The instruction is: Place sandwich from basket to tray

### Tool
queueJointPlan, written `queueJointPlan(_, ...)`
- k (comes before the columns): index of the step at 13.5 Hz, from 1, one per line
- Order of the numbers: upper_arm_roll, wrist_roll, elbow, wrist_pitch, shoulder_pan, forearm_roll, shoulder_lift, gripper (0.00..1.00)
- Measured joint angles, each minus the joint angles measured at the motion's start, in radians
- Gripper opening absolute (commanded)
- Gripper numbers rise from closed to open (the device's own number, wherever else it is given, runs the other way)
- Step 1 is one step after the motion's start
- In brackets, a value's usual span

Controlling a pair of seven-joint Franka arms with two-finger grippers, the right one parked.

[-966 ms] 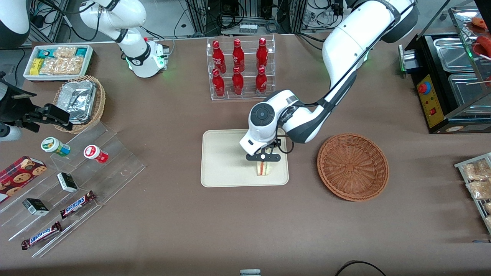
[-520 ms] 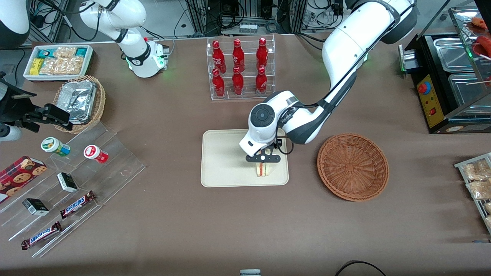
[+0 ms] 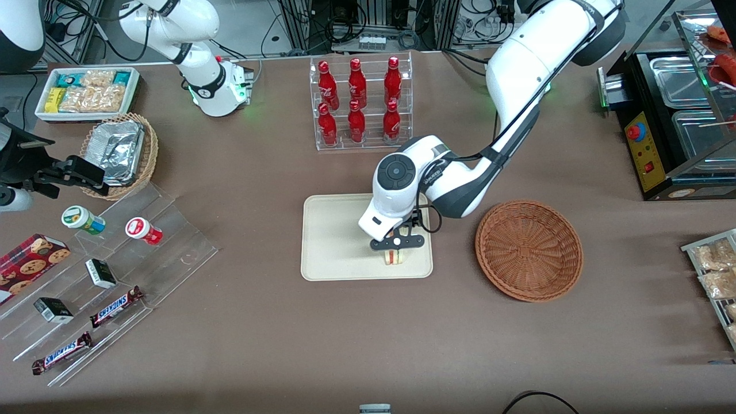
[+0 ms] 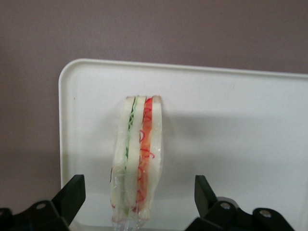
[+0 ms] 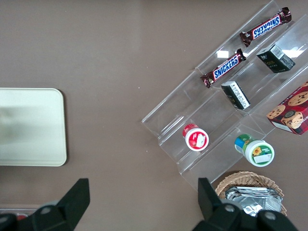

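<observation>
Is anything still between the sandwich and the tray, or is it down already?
Nothing visible stands between them. The sandwich stands upright on the tray, near its edge toward the basket. The hand is open around it, fingers clear on both sides.

Sandwich point(image 4: 136, 161) stands on tray point(image 4: 231, 120) between gripper point(image 4: 139, 202) fingers point(image 4: 72, 195) (spread, not touching)

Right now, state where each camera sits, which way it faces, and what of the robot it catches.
Front: high across the table, facing both arms; the working arm's tool hangs over the sandwich on the tray, beside the basket.
Left wrist: on the working arm, looking down past its open fingers at the sandwich.
Right wrist: on the parked arm, looking down at the snack rack.
All three show the tray.
</observation>
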Motion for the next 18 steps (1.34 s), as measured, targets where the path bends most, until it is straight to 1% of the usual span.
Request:
queueJointPlan(3,0.000,-0.006,0.049,-0.074,0.001,0.000,-0.022,1.00)
queueJointPlan(7,0.003,-0.008,0.149,-0.224,0.017,-0.001,-0.063,1.00)
queueJointPlan(11,0.004,-0.009,0.188,-0.260,0.092,-0.047,-0.149,1.00)
queueJointPlan(14,0.005,-0.009,0.192,-0.319,0.153,-0.054,-0.214,1.00)
queueJointPlan(18,0.005,-0.009,0.192,-0.376,0.209,-0.064,-0.256,1.00)
